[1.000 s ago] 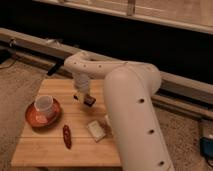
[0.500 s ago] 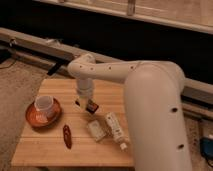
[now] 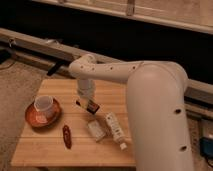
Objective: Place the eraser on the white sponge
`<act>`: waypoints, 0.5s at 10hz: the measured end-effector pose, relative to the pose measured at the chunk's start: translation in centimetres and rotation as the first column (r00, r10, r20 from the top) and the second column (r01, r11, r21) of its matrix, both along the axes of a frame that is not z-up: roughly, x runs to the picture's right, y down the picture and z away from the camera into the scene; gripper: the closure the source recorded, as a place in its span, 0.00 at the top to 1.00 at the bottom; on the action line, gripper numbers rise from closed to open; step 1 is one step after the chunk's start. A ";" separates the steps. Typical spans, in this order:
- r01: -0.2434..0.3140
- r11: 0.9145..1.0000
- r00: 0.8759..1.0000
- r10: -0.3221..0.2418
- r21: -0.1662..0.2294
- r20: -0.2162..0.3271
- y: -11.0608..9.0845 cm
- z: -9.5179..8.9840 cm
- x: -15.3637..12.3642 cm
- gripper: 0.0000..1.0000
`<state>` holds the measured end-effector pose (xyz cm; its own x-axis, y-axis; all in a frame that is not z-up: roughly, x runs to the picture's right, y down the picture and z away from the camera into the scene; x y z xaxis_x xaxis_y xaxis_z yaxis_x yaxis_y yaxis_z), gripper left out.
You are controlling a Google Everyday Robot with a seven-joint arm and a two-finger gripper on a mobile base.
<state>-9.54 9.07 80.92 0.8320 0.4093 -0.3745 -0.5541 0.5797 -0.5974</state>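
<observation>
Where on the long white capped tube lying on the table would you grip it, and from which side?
Probably across the narrow mid-body of the long white capped tube, from above: it lies flat, with the off-white square sponge close on one side. The hand, over the middle of the wooden table, is shut on the small dark eraser.

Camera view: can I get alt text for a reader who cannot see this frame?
The robot's tool, shut on the dark eraser, hangs over a wooden table, just behind the white sponge. A white tube lies beside the sponge; a cup on a brown saucer and a dark-red pepper-shaped object sit farther left.
</observation>
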 end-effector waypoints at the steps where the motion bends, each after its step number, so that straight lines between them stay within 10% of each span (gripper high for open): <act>1: 0.002 1.000 1.000 -0.002 0.000 0.001 0.0 0.0 -0.1 0.00; 5: 0.011 1.000 1.000 -0.011 0.001 0.002 0.2 -0.1 -0.1 0.00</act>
<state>-9.61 9.30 80.78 0.8373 0.4006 -0.3721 -0.5463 0.5863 -0.5981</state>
